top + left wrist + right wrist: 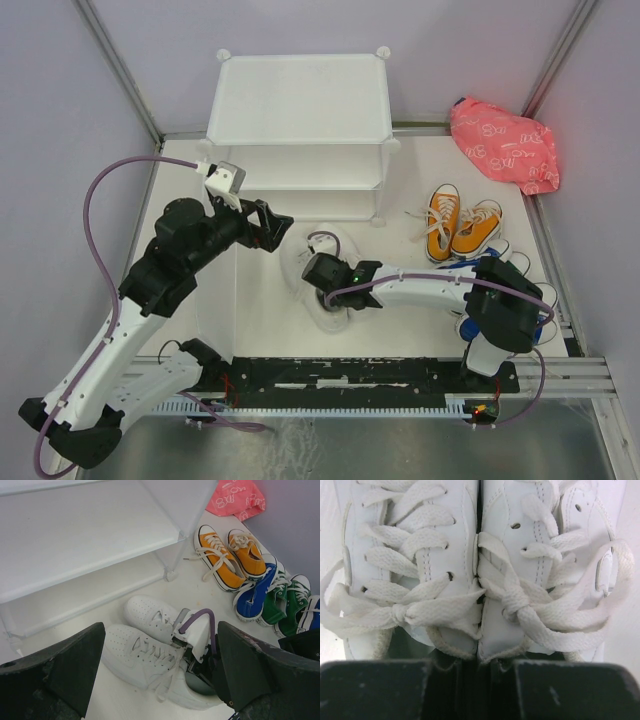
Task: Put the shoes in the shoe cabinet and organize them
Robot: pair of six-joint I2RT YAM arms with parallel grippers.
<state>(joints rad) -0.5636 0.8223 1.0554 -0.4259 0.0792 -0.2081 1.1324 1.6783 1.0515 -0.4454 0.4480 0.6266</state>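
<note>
A pair of white sneakers (142,652) lies side by side on the table in front of the shoe cabinet (300,110), and shows partly in the top view (300,262). My right gripper (480,680) is shut on the adjoining inner collars of the left shoe (415,555) and the right shoe (540,555), with a finger in each opening. It also shows in the top view (328,278). My left gripper (270,225) is open and empty, held above the table left of the white pair, its fingers (65,665) wide apart.
Orange sneakers (460,222) lie right of the cabinet, with blue (255,595) and green (285,600) sneakers nearer the right arm. A pink patterned bag (503,142) sits at the back right. The cabinet's front is open, showing its inner shelf (75,535).
</note>
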